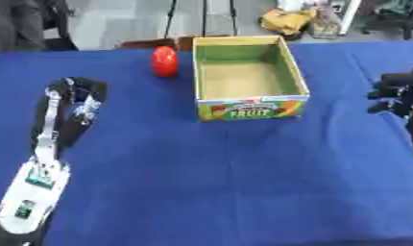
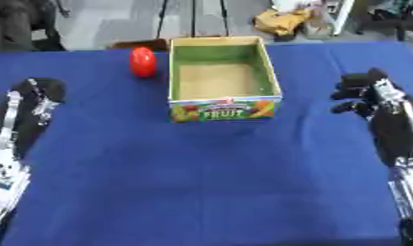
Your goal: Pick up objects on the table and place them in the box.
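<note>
- Left eye view shows a blue-covered worktop (image 1: 243, 182) with an open cardboard box (image 1: 250, 77) standing upright near the far middle, its printed fruit label facing the robot. The inside looks empty, so by my reading nothing has gone in yet.
- A red object (image 1: 164, 61), rounded and standing a little taller than wide, rests on the worktop just beside the box's left wall, apart from it by a narrow strip of blue cloth. It is the only loose thing I can see to be picked up.
- The left hand (image 1: 82, 93) sits at the left side of the worktop, at the end of a forearm that comes in from the lower left corner. Its fingers look curled into a dark bunch and nothing is in them. The red object lies beyond it and toward the box, well apart, with bare cloth between.
- The right hand (image 2: 365, 96) is clearest in the right eye view, low over the worktop to the right of the box, fingers about half open and holding nothing. The box stands between this hand and the red object, so reaching from that side would mean crossing over the box.
- Judging from this layout, the left hand is the better placed: the object is on its side, and the open top of the box is right next to it, making a short carry.
- The box's mouth faces straight up, which suits a drop from above.
</note>
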Robot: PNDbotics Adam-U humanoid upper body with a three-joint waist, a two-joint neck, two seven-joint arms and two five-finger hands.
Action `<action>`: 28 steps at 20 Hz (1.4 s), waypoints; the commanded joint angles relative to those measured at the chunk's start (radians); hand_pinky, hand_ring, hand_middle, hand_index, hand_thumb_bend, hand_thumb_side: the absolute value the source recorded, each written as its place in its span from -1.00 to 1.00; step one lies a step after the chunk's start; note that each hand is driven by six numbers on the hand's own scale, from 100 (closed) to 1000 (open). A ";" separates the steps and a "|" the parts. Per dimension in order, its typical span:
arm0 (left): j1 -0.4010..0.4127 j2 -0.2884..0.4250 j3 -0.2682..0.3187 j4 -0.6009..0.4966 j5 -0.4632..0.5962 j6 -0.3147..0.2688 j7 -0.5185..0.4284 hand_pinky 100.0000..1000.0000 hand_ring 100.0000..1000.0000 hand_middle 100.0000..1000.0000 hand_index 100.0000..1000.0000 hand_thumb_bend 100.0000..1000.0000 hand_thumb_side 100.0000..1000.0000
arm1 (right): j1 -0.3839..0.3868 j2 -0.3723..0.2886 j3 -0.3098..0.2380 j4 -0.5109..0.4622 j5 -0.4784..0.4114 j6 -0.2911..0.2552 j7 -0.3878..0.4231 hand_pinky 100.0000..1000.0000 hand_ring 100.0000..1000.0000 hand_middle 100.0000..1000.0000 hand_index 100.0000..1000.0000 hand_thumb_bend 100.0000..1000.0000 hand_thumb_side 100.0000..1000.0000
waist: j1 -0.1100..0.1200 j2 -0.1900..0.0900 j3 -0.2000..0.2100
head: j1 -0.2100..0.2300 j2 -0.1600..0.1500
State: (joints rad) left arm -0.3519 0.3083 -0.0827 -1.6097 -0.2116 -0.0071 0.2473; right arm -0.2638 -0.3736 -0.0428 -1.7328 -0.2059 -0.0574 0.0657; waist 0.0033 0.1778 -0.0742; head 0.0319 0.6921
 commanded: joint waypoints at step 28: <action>-0.456 0.320 -0.039 0.259 -0.285 0.171 -0.230 0.34 0.18 0.20 0.48 0.55 0.43 | -0.011 -0.029 0.010 -0.022 0.001 0.001 0.023 -0.01 0.21 0.16 0.38 -1.00 0.73 | 0.029 0.011 -0.079 | 0.025 -0.036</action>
State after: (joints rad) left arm -0.7836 0.5838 -0.1158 -1.3696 -0.4739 0.1584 0.0374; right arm -0.2637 -0.3743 -0.0301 -1.7328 -0.2058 -0.0553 0.0837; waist 0.0346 0.2040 -0.1555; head 0.0516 0.6686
